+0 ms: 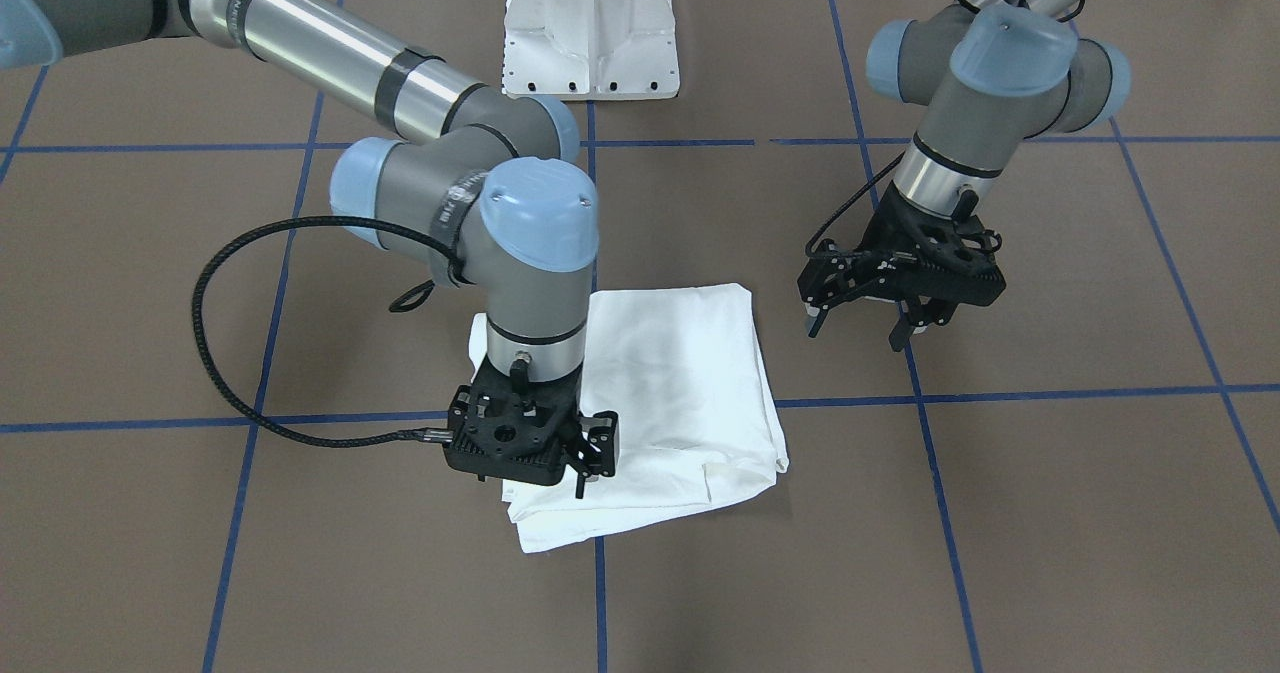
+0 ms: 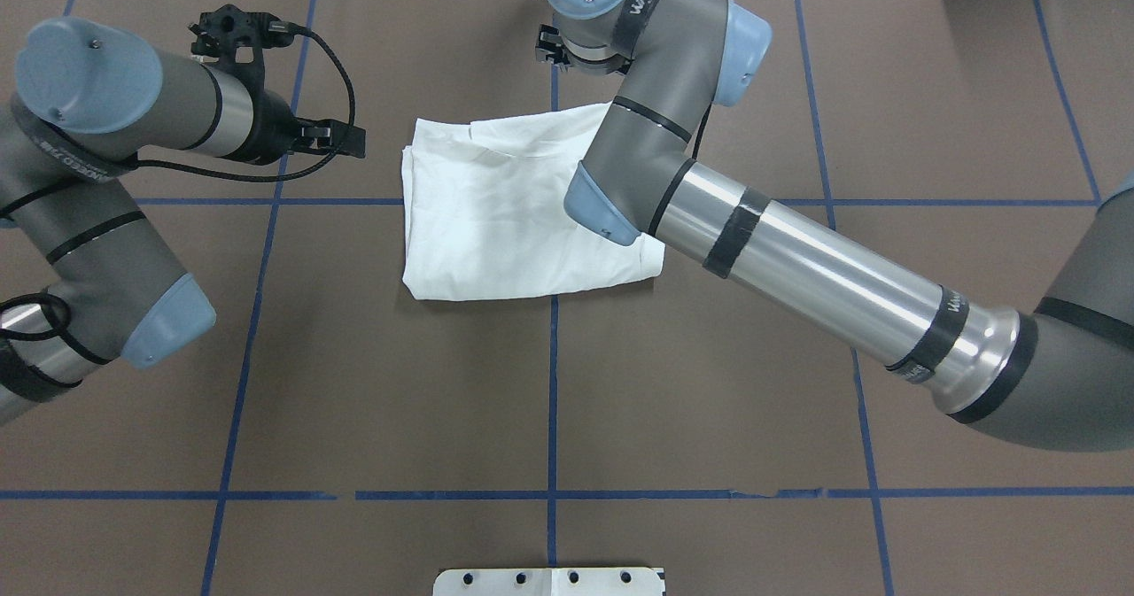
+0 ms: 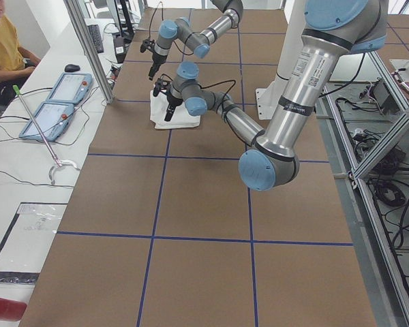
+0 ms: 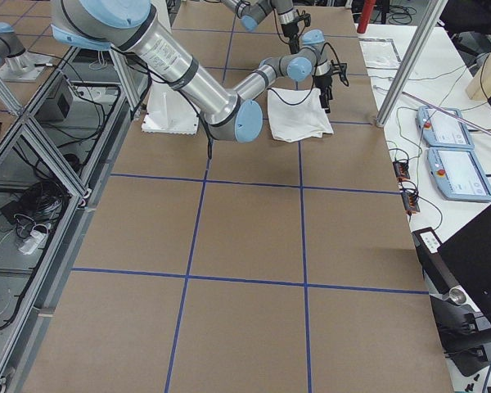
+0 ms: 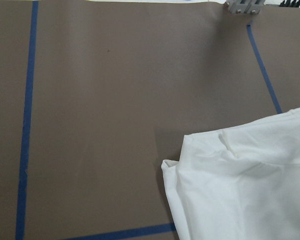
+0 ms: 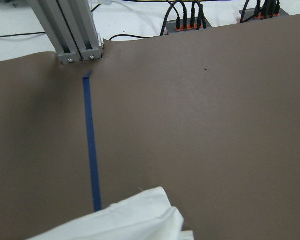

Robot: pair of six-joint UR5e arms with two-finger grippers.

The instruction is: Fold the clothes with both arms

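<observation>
At the front view's left, the right gripper point(image 1: 585, 478) is poised over an outer corner of the folded white shirt point(image 1: 680, 373); its jaws are open. Further right, the left gripper point(image 1: 855, 336) is held apart from the shirt, jaws spread and empty, above the table point(image 1: 1050, 513).

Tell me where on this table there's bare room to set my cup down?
The table is bare between the shirt and the white base, and at both far ends. It's crowded around the shirt: the right hand hangs over its edge, the left hand beside it.
</observation>
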